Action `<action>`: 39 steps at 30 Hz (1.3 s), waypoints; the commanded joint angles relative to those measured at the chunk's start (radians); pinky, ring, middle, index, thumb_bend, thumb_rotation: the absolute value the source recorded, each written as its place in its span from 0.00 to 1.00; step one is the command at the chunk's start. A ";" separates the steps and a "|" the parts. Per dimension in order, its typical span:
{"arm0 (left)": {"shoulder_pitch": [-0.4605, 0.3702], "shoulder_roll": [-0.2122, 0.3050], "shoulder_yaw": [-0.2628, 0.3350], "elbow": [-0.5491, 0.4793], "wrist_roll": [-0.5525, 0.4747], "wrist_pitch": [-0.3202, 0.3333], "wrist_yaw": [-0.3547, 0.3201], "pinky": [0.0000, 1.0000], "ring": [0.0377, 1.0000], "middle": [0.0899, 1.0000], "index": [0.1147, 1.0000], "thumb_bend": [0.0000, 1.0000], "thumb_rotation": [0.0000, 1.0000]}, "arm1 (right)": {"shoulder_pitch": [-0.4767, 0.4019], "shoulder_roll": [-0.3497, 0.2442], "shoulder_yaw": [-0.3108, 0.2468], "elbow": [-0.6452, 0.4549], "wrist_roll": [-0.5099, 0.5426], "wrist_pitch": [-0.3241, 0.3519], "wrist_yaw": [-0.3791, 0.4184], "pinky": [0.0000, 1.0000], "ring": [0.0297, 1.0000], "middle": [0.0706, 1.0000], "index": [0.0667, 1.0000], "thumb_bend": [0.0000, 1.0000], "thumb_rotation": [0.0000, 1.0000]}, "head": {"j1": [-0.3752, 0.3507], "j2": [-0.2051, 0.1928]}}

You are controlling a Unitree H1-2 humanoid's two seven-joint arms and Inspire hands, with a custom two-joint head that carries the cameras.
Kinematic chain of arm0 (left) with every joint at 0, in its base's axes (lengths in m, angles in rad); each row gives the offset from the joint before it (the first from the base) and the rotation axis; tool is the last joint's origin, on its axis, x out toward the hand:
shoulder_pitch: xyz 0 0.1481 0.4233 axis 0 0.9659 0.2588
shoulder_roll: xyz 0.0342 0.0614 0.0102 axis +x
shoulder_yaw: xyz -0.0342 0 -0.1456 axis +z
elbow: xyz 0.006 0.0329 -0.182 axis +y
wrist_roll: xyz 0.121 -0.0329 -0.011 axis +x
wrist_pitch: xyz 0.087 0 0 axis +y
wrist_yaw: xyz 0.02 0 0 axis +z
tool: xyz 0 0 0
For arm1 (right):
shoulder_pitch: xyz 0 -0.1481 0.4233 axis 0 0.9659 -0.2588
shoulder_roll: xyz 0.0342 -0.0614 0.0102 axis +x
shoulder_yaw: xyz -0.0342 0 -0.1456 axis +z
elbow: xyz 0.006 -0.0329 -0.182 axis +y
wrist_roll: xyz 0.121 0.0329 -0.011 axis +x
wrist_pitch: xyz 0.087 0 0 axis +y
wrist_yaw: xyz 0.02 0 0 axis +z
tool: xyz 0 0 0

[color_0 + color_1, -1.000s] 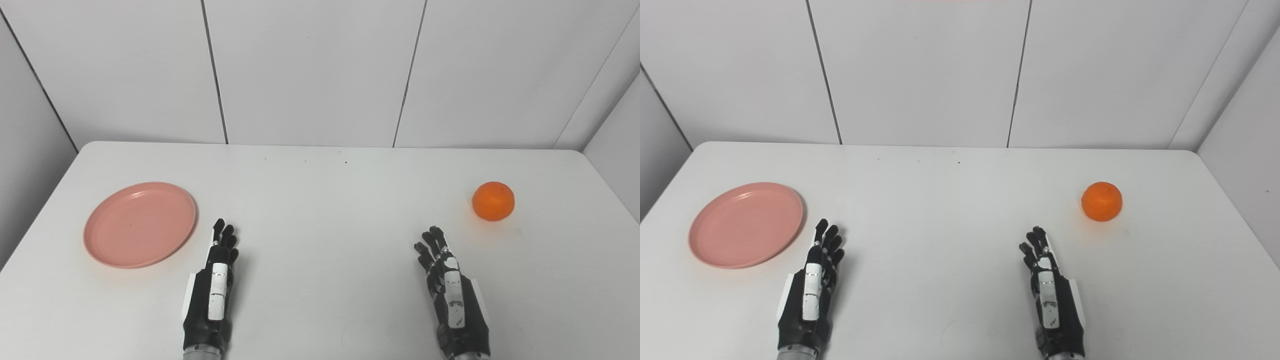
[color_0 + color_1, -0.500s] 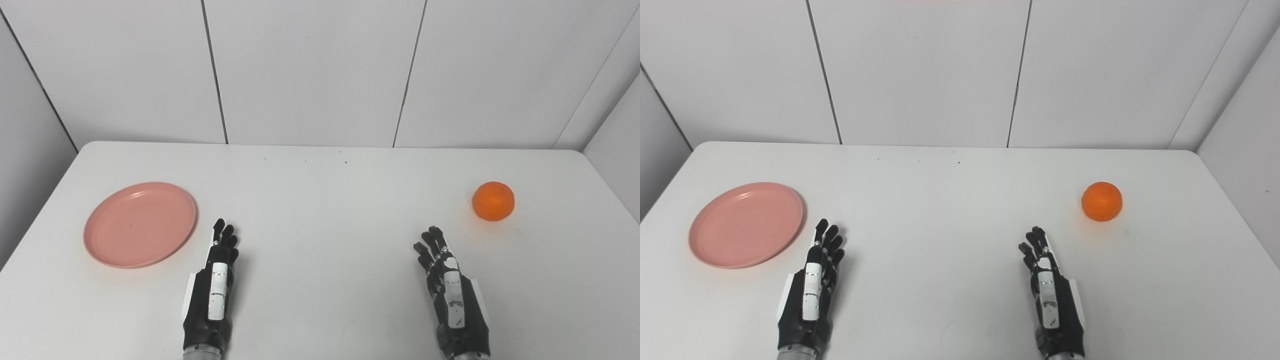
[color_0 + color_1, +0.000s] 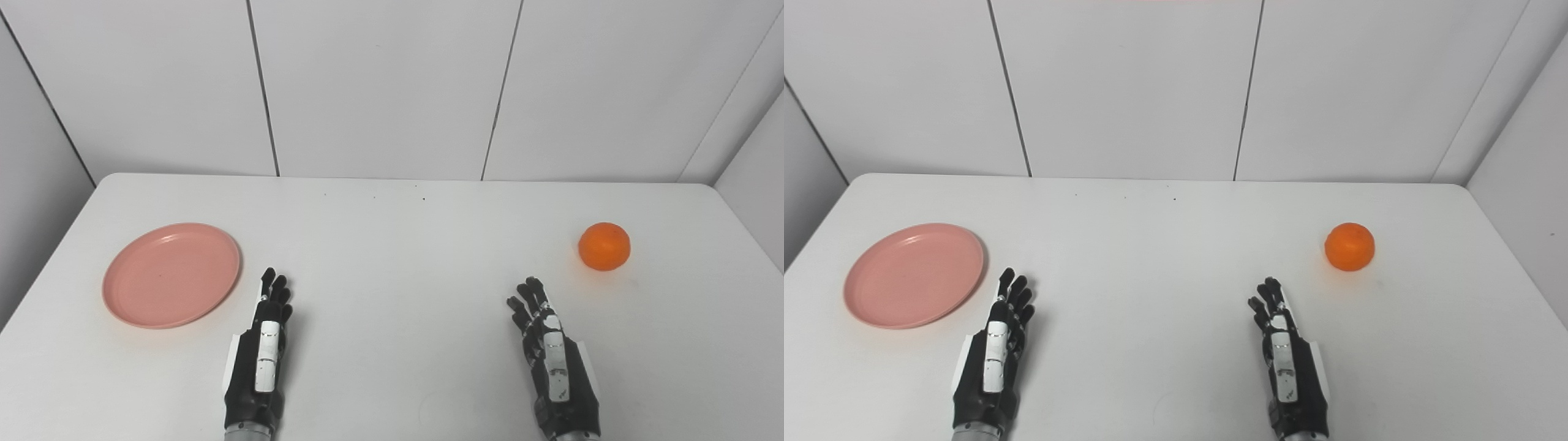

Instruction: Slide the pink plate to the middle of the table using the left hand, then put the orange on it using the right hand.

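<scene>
- Left hand (image 3: 260,349) low at the near edge, back of the hand up, black with a white strip along the top.
- Fingers (image 3: 274,288) of the left hand stretched out, a little apart, pointing away toward the far wall, holding nothing.
- Just beside the pink plate (image 3: 171,274), to its right and a bit nearer, but not touching it.
- Right hand (image 3: 554,361) low at the near edge too, back of the hand up, tilted a little toward the left.
- Fingers (image 3: 527,297) of the right hand spread and loose, holding nothing.
- Orange (image 3: 604,246) farther off and to the right of the right hand, apart from it, sitting alone.
- Pink plate round and flat, lying on the left side of the white surface (image 3: 392,245), not in the middle.
- Orange over on the right side, well apart from the plate, with both hands between the two.
- White surface smooth, with rounded far corners and a few tiny dark specks near the far edge.
- Behind it, a wall of plain white panels (image 3: 380,86) with thin dark seams running up and down.
- More white panels slanting in on the left side and on the right side.
</scene>
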 commanded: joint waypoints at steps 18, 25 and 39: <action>0.044 -0.033 -0.001 -0.013 0.002 0.014 -0.016 1.00 1.00 1.00 1.00 0.69 0.99 | 0.005 0.002 -0.002 0.008 0.013 0.047 0.006 0.97 0.92 0.94 0.95 0.83 0.97 | 0.022 -0.014; 0.038 -0.061 -0.024 0.021 0.035 0.001 -0.003 1.00 1.00 1.00 1.00 0.70 0.98 | -0.002 -0.028 -0.024 0.047 0.034 0.017 0.025 0.98 0.93 0.95 0.96 0.81 0.99 | 0.114 -0.057; 0.034 -0.129 -0.017 0.103 0.075 -0.076 -0.007 1.00 0.99 1.00 1.00 0.64 1.00 | -0.006 -0.062 -0.055 0.112 0.073 -0.020 0.061 0.97 0.93 0.96 0.97 0.79 1.00 | 0.175 -0.127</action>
